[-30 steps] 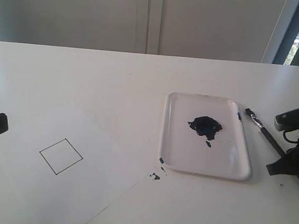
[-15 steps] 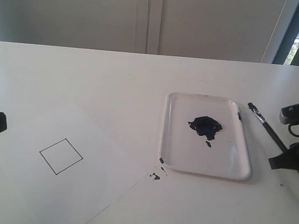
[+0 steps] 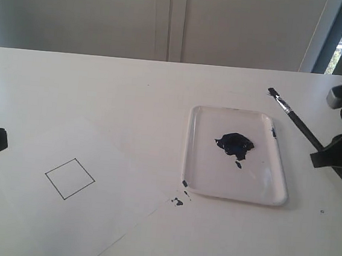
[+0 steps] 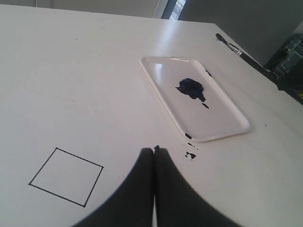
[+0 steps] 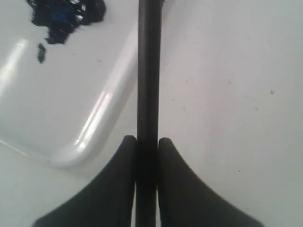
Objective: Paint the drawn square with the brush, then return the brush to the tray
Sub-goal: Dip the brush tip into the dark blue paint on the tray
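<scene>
Two black fingers of the right gripper (image 5: 147,142) pinch the brush (image 5: 148,71) by its handle, at 3 o'clock of the tray (image 3: 215,174) in the exterior view. The brush slants just beside the tray's rim, its tip at 1 o'clock of the tray. The left gripper (image 4: 154,152) has its fingers pressed together, holding nothing. The drawn square (image 3: 70,179) lies blank on the paper sheet (image 3: 58,226), at 8 o'clock of the tray and well apart from it. A paint blob (image 3: 235,143) sits inside the tray.

left end effector (image 4: 154,150) pinched together, right end effector (image 5: 147,140) clamped.
</scene>
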